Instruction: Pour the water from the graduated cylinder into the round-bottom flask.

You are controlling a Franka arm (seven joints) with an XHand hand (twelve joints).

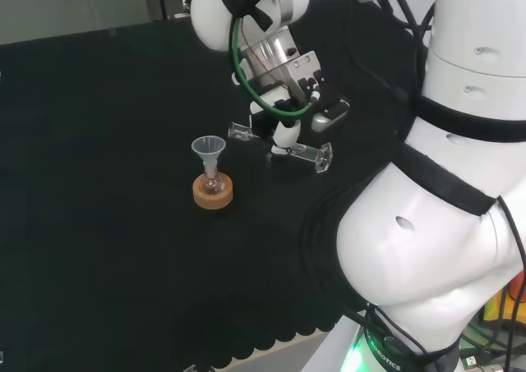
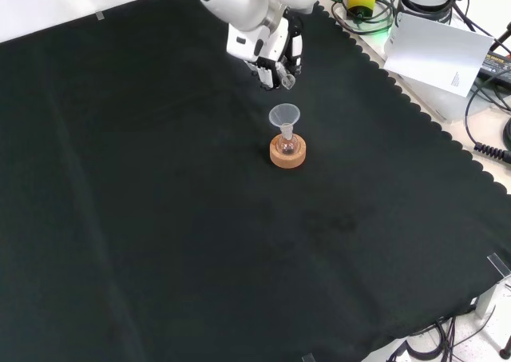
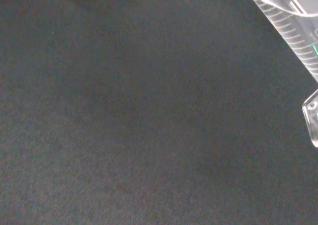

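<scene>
Closest to the head camera bulks the arm's white link [image 1: 436, 249], lower right. Left of centre, the round-bottom flask [image 1: 213, 183] stands on its cork ring [image 1: 213, 195], funnel [image 1: 209, 148] in its neck. Right of it, the hand [image 1: 283, 134] grasps the graduated cylinder [image 1: 300, 153], lying near-horizontal, one end toward the funnel but short of it.
</scene>
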